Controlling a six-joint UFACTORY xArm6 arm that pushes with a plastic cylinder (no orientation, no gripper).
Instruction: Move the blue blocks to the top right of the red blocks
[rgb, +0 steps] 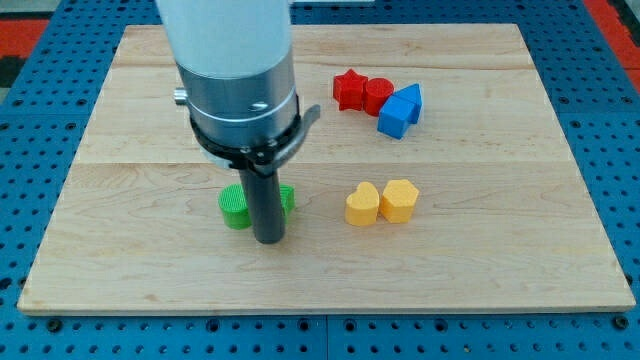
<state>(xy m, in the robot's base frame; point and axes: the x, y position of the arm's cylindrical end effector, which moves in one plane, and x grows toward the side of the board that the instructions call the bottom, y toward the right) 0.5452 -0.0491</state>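
rod upright, my tip (269, 240) between green blocks (236, 206)

Your arm (232, 60) descends upright from the view's top | dark rod vertical | my tip (269, 241) at left-centre, lower half.

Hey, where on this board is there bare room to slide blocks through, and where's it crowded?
Bare wood: the strip between the red blocks and the yellow blocks, and the board's right side. Crowded: blue blocks touching the reds; my tip amid the green blocks.
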